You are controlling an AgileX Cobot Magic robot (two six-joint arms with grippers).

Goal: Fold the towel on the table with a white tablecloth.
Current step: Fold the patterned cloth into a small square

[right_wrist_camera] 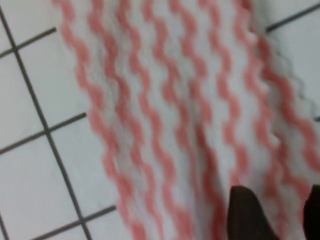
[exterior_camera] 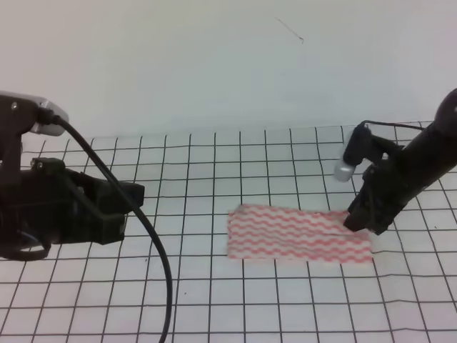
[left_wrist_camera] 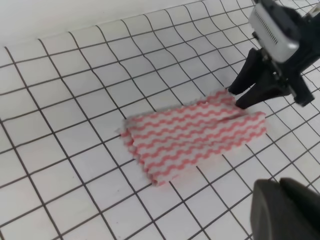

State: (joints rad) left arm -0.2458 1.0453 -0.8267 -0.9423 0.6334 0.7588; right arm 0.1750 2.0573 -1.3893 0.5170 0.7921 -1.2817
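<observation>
Taking the towel (exterior_camera: 300, 234) as my reference: nearest to my exterior view, the white tablecloth (exterior_camera: 235, 307) runs bare in front of it, grid lines unbroken. The towel itself lies flat on the table (exterior_camera: 214, 153), a long narrow strip of pink wavy stripes, and a seam line along its length suggests to me that one lengthwise fold is already made. Well to the towel's left, my left gripper (exterior_camera: 132, 196) hangs above the cloth, clear of the towel; I cannot tell how its jaws stand. At the towel's right end, my right gripper (left_wrist_camera: 239, 97) is down at the far corner, its two dark fingers parted in the left wrist view, tips at or on the fabric edge; I see no cloth pinched between them. The right wrist view shows blurred stripes close under two fingertips, with bare gridded tablecloth beside them. I judge the step in hand to be seizing the right end for the crosswise fold. The next move calls for closing on that edge, lifting and carrying it over toward the left end, with edges aligned.
</observation>
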